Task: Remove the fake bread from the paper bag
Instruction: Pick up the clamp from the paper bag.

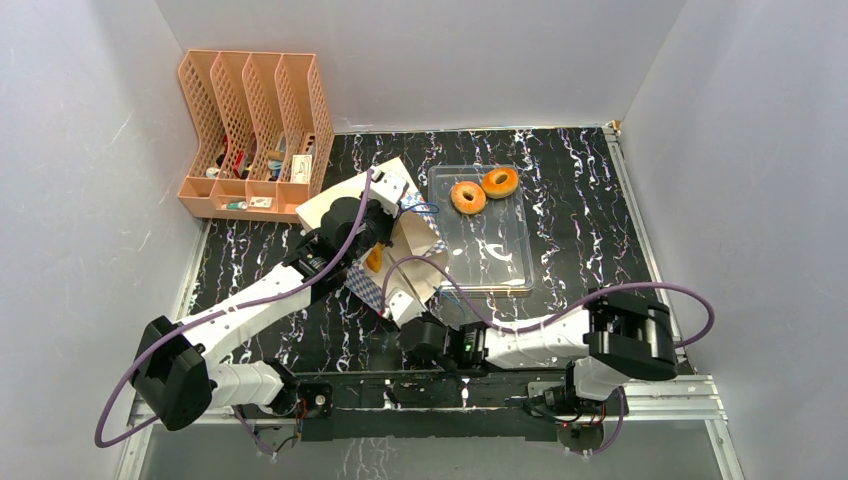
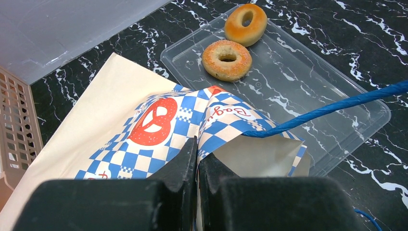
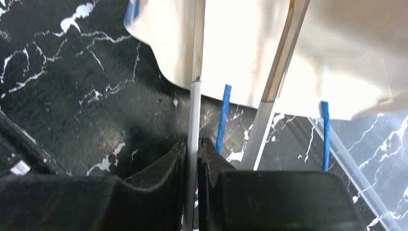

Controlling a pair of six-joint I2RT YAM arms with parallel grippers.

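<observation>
The tan checkered paper bag point(image 2: 159, 120) is pinched by the left gripper point(image 2: 197, 159), jaws closed; thin metal tongs point(image 3: 262, 120), clamped by the right gripper point(image 3: 192, 149), are aimed lengthwise into its mouth. Two orange-brown bread rings point(image 2: 226, 59) lie on the clear tray point(image 2: 308, 91).

No view shows the whole inside of the bag point(image 1: 420, 250). From above the left arm covers its middle, and the right wrist view gives only pale, blurred paper. The tongs point(image 3: 194, 110) run into its mouth with their tips hidden (one blade sits pinched in the right gripper point(image 3: 193, 147)). From above, that gripper's fingers are lost against the bag's near edge. In the left wrist view the cord point(image 2: 332, 108) leaves the frame on the right and the organizer point(image 2: 17, 130) is cut off on the left. From above, its contents are too small to name.
</observation>
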